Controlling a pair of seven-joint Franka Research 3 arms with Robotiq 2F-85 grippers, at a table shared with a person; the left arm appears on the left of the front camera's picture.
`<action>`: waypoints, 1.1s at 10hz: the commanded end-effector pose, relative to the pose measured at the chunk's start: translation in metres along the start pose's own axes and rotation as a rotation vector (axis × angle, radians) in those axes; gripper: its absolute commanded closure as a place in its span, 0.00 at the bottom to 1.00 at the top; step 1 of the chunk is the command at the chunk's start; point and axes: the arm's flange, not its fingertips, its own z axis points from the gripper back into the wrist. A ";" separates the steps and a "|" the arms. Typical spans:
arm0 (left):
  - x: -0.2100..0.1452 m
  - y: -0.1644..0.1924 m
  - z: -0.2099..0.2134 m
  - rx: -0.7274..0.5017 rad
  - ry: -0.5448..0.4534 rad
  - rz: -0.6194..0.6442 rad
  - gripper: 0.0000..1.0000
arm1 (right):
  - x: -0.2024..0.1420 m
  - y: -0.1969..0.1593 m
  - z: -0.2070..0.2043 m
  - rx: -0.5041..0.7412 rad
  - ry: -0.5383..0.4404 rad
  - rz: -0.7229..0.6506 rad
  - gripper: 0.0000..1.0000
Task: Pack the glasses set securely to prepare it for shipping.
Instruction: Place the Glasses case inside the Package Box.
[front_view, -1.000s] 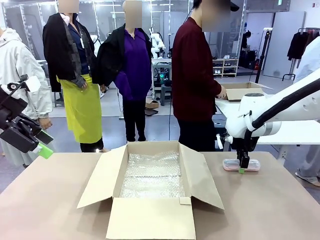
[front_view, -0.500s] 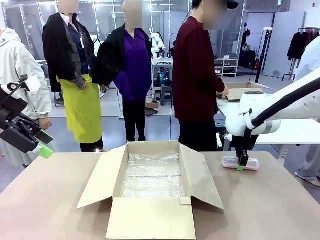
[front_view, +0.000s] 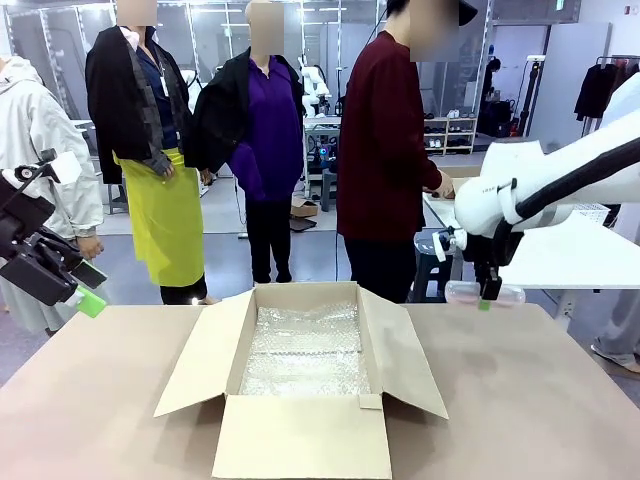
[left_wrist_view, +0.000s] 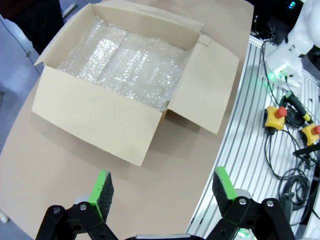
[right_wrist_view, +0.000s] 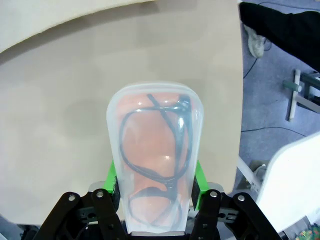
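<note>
Case: pink case (front_view: 485, 294), right of centre in the front view, hanging above the table (front_view: 530, 400); light, stiff glossy shell (probably slippery), spectacles inside fragile.
Grip: right gripper (right_wrist_view: 154, 182) pinches its long sides about mid-length; judged the best hold.
Left gripper (left_wrist_view: 162, 187): fingers spread, empty, bottom of its wrist view.
Room: box (front_view: 300, 440) centre frame, flaps splayed, bubble wrap (front_view: 305, 350) lining; mind the right flap's edge.

Case (right_wrist_view: 155, 150): translucent pinkish plastic, glossy, smooth. Box (front_view: 300, 440) made of matt cardboard, lined with shiny bumpy bubble wrap (front_view: 305, 350). Table (front_view: 540, 400): matt, smooth.
</note>
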 end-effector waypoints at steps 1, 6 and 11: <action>0.000 0.000 0.001 -0.003 -0.012 -0.009 0.00 | 0.007 0.035 0.032 0.001 0.031 -0.023 0.94; 0.000 0.000 0.001 -0.003 -0.012 -0.009 0.00 | 0.013 0.091 0.073 0.036 0.065 -0.053 0.94; 0.000 0.000 0.001 -0.003 -0.012 -0.009 0.00 | 0.012 0.074 0.076 0.041 0.046 -0.009 0.94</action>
